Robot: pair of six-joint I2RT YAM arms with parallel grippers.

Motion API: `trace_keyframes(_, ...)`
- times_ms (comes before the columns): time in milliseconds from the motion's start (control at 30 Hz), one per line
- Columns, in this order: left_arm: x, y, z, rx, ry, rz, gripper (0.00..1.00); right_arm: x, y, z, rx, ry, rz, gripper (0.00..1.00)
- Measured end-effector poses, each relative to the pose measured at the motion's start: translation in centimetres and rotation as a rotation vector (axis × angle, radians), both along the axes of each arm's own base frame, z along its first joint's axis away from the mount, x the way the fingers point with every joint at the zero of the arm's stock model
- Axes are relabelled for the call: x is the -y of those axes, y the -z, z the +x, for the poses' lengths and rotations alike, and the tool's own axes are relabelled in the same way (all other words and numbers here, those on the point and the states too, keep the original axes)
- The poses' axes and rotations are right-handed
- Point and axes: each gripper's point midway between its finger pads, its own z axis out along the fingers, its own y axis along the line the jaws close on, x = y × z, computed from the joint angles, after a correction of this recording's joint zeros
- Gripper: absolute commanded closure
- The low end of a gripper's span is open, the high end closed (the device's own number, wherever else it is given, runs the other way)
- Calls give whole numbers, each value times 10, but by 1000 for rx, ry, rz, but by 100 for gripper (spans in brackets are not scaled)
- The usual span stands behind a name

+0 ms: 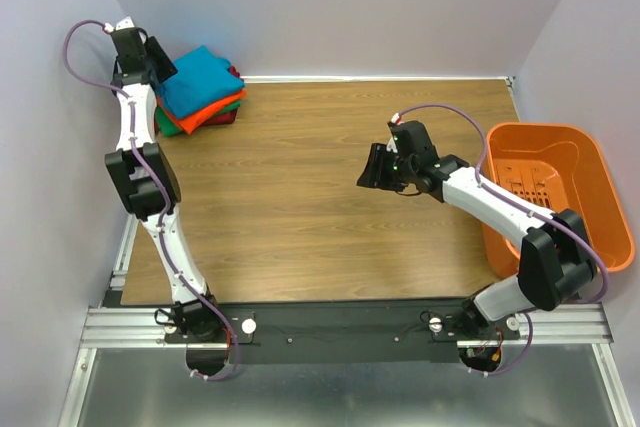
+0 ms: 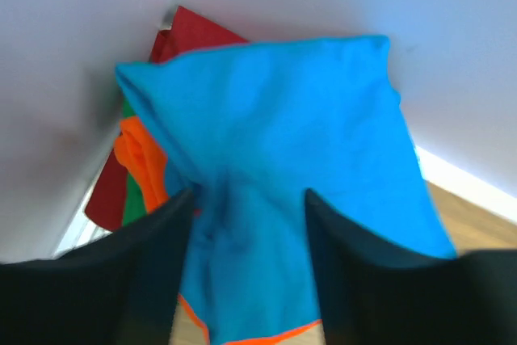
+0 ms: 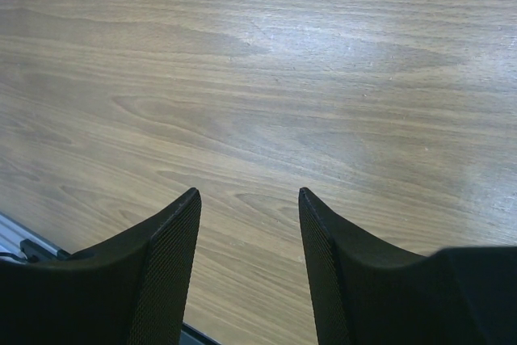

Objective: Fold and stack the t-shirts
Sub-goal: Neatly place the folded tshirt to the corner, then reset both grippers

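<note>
A folded teal-blue t-shirt lies on top of a stack in the far left corner, over an orange shirt, a green shirt and a dark red shirt. My left gripper hovers at the stack's left edge. In the left wrist view its jaws stand apart over the teal-blue shirt, with the orange, green and dark red shirts showing beneath. My right gripper is open and empty above the bare table.
An orange plastic slotted basket stands at the table's right edge, beside the right arm. Grey walls close in behind and to the left of the stack. The wooden table spreads between the two arms.
</note>
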Motion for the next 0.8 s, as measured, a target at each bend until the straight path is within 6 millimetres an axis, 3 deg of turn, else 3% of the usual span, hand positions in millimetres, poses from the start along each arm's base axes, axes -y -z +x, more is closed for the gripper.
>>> trace_keyframes(67, 0, -1, -2, 3, -3, -8, 20, 0, 0, 0, 1, 0, 0, 39)
trace_keyframes(167, 6, -3, -10, -5, 3, -24, 20, 0, -2, 0, 4, 1, 1, 39)
trace_keyframes(233, 10, -16, -16, 8, 7, -28, 20, 1, -5, 0, 14, 5, 3, 38)
trace_keyframes(367, 23, -60, -32, 75, 26, -33, 20, 3, -16, 0, 40, 10, 14, 38)
trace_keyframes(467, 43, -111, -56, 157, 46, -21, 20, 5, -25, 0, 66, 19, 21, 38)
trace_keyframes(533, 66, -132, -71, 201, 76, -19, 20, 6, -29, 1, 79, 28, 19, 38)
trace_keyframes(633, 123, -146, -103, 243, 162, -37, 20, 9, -31, 3, 93, 43, 12, 38)
trace_keyframes(667, 137, -146, -112, 249, 182, -40, 20, 10, -32, 4, 97, 48, 10, 38)
trace_keyframes(700, 168, -140, -131, 238, 235, -50, 20, 12, -34, 4, 104, 54, 8, 38)
trace_keyframes(800, 230, -118, -168, 210, 347, -58, 20, 16, -43, 6, 133, 75, 6, 38)
